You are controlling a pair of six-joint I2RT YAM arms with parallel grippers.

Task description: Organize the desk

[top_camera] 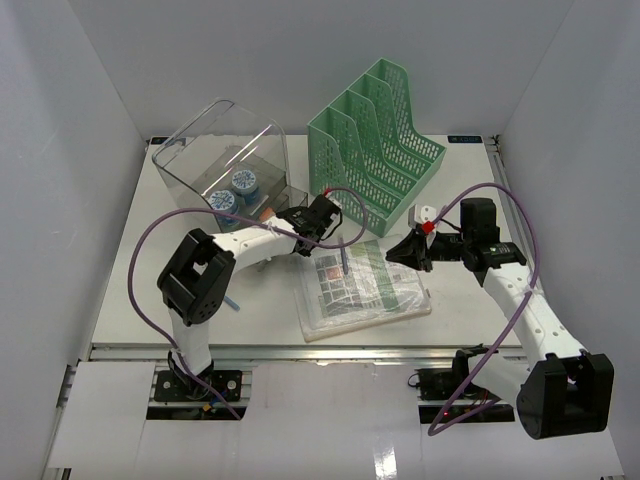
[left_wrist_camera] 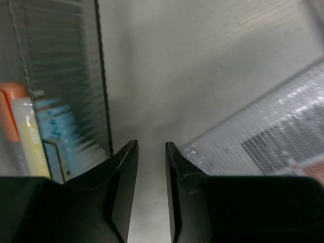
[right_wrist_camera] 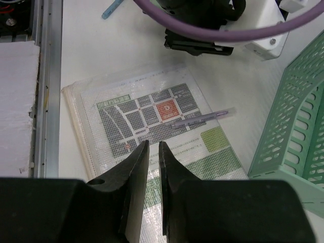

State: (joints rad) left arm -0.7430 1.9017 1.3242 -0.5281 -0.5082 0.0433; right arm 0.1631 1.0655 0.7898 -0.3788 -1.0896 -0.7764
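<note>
1. Metal rail (top_camera: 300, 352) runs along the front edge of the desk (top_camera: 455, 305). The desk is the white top filling the floor of the booth, with both arm bases at its near side.
2. Blue pen (top_camera: 231, 300) lies on the bare desk near-left, beside the left arm's elbow and apart from everything else.
3. Pouch (right_wrist_camera: 126, 116) is a clear mesh one with a map sheet inside. It lies flat at mid-desk, slightly skewed, with its near edge close to the rail.
4. Right gripper (right_wrist_camera: 153, 143) hangs over the pouch's right part, pointing left. Only a thin slit shows between the fingers, and nothing is in it. The tips don't touch the pouch.
5. Purple pen (right_wrist_camera: 202, 118) lies loose on top of the pouch, on its far half, and neither gripper touches it.
6. Left gripper (left_wrist_camera: 151, 145) is just past the pouch's far-left corner, between the pouch and the bin. The gap between its fingers is narrow and empty, wider than the right one's.
7. Clear bin (top_camera: 215, 140) sits far-left, upright, with two blue rolls (top_camera: 245, 182) inside. An orange item (left_wrist_camera: 12, 109) shows by its wall, too blurred to identify.
8. Green rack (top_camera: 385, 135) stands far-centre, behind the pouch and to the right of the bin.
</note>
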